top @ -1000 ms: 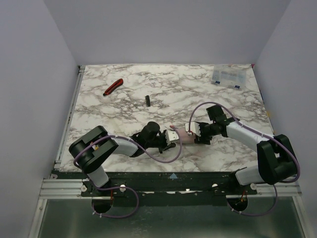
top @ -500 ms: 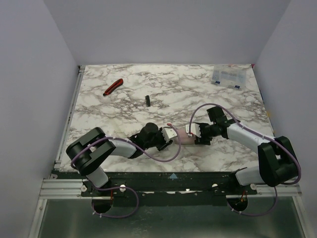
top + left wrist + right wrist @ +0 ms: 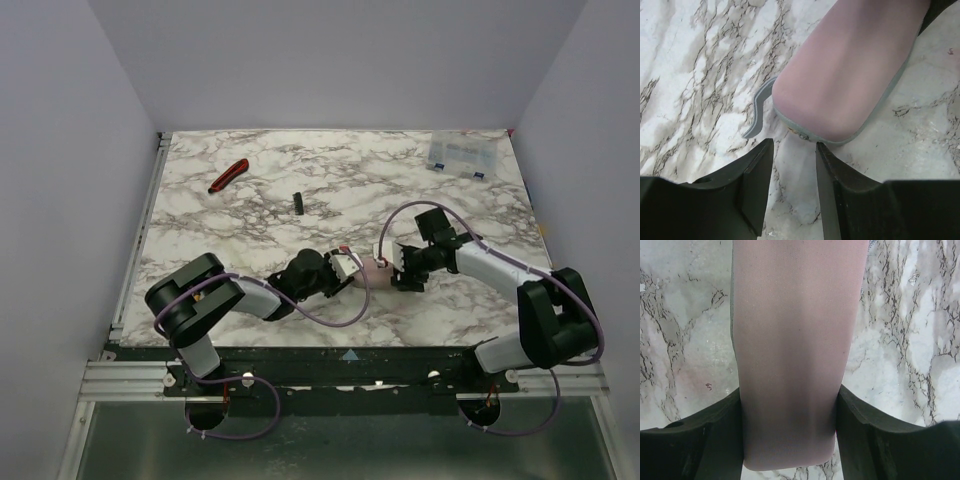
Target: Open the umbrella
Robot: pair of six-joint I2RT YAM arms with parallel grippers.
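The folded peach-pink umbrella [image 3: 374, 268] lies on the marble table between my two grippers. My right gripper [image 3: 392, 262] is shut on it, and in the right wrist view both fingers press the sides of the umbrella [image 3: 795, 340]. My left gripper [image 3: 349, 271] is open with a narrow gap and holds nothing. In the left wrist view its fingertips [image 3: 767, 150] sit just short of the rounded end of the umbrella [image 3: 850, 75], beside a grey strap [image 3: 759, 112]. The shaft and handle are hidden.
A red-and-black hand tool [image 3: 228, 175] lies at the far left. A small black piece [image 3: 298, 203] lies in the middle of the table. A clear plastic box [image 3: 460, 155] sits at the far right corner. White walls enclose the table.
My left gripper has moved away from the bases, up to the umbrella's end. The right gripper and umbrella have stayed in place.
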